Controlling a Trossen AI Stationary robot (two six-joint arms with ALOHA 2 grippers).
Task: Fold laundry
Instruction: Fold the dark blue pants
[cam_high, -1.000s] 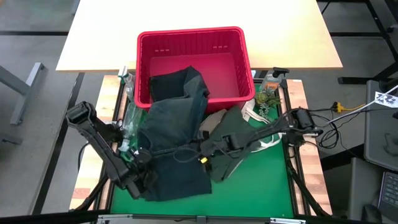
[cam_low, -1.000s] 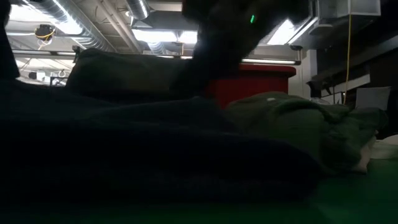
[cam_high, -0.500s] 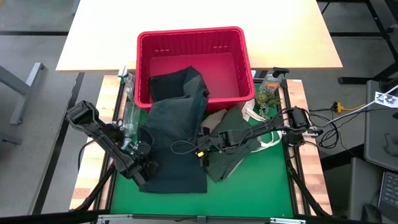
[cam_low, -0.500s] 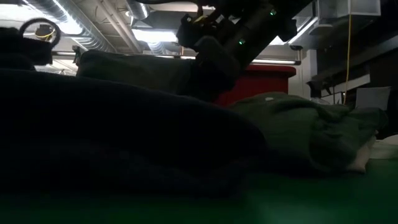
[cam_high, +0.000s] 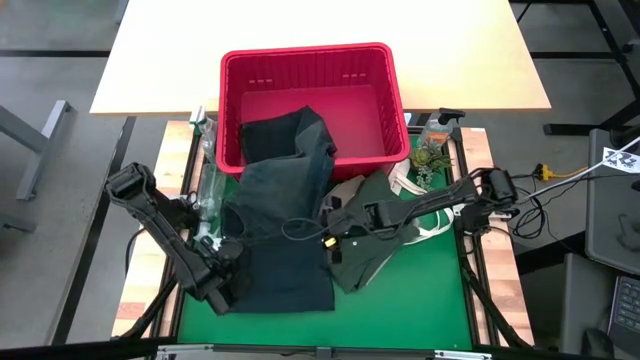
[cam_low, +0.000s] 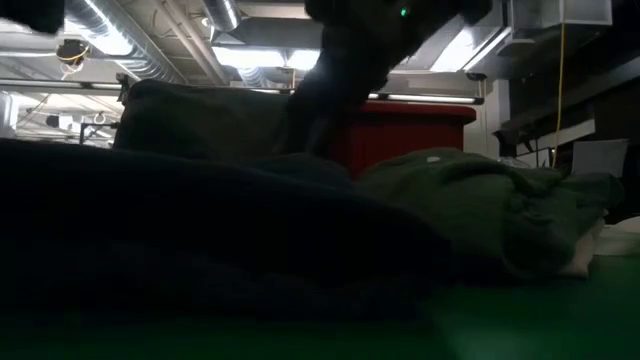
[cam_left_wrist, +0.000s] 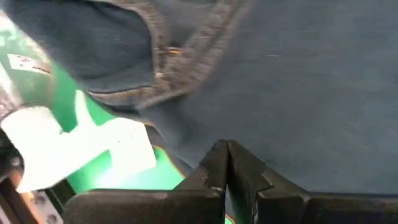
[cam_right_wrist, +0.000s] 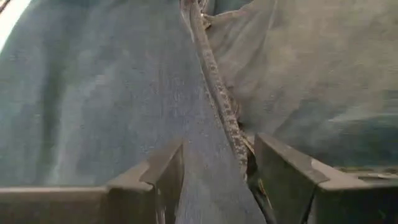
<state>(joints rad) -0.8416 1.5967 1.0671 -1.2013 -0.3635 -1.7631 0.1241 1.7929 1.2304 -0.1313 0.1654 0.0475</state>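
Dark blue jeans (cam_high: 285, 230) hang over the front rim of the red basket (cam_high: 300, 58), and their lower part lies on the green mat (cam_high: 420, 290). An olive-green shirt (cam_high: 375, 245) lies crumpled to their right, with a tan piece (cam_high: 348, 190) beside it. My left gripper (cam_high: 227, 284) is shut at the jeans' lower left edge (cam_left_wrist: 186, 134). My right gripper (cam_high: 325, 238) stands open at their right edge, with a seamed ridge of denim (cam_right_wrist: 214, 93) between its fingers. My left gripper points steeply down beside the jeans' left edge with its fingertips (cam_left_wrist: 217, 155) together. I cannot tell whether it touches the cloth. My right gripper slants down from the table's right side over the jeans. Denim fills the gap between its fingers (cam_right_wrist: 280, 168). I cannot tell whether they press on it.
A clear plastic bottle (cam_high: 208, 175) lies along the mat's left border, close to my left arm. A spray bottle and a small plant (cam_high: 432, 145) stand at the far right corner. The mat's near right part is bare. The basket stands along the far edge.
The jeans' lower end has drawn in: it spread wider and nearer the front edge a second ago and now lies narrower. My left gripper went in toward the jeans and came back to about where it was, staying shut. My right gripper has risen slightly.
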